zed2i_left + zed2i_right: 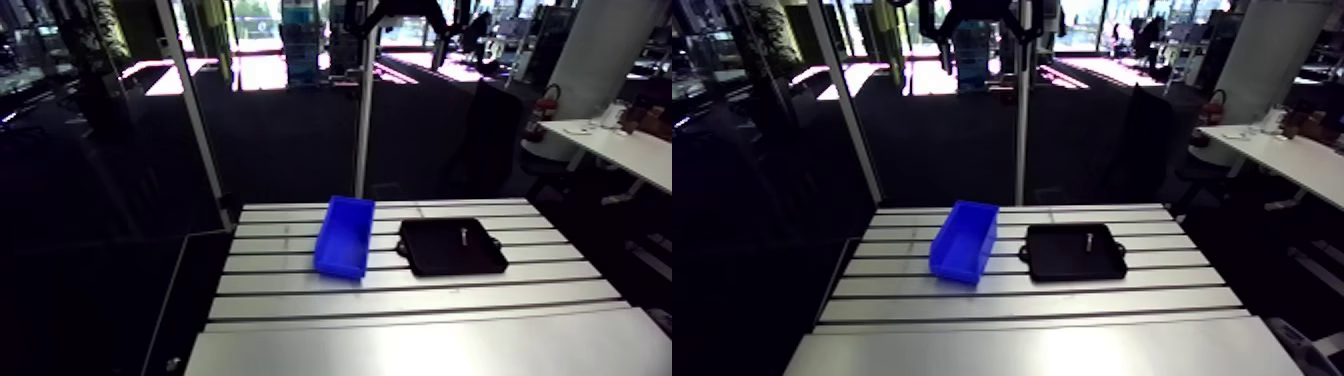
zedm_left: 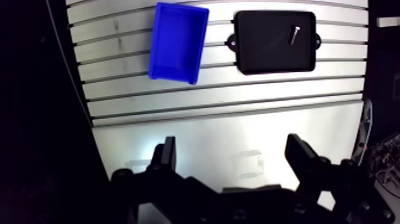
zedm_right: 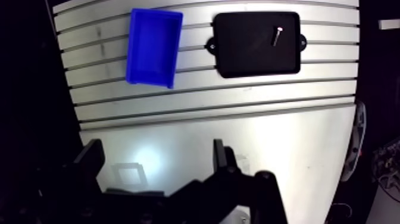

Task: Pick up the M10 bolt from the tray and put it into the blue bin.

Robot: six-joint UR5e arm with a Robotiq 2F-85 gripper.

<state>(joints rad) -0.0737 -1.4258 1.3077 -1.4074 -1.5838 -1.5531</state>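
Dim room — dark floor (image 1: 290, 150), white desk (image 1: 625, 148), slotted aluminium table (image 1: 420, 300).

bolt (image 2: 294, 34) detail too small; claw (image 2: 231, 143) base cropped

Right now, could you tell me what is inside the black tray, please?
Only the M10 bolt lies inside the black tray, right of its middle. Nothing else shows on its floor; the table under it is covered.

Slotted aluminium table (image 2: 238, 95) stretching ahead of the fingers (image 2: 300, 156); smooth pale plate (image 2: 208, 143) beneath and between them, with bright glare.
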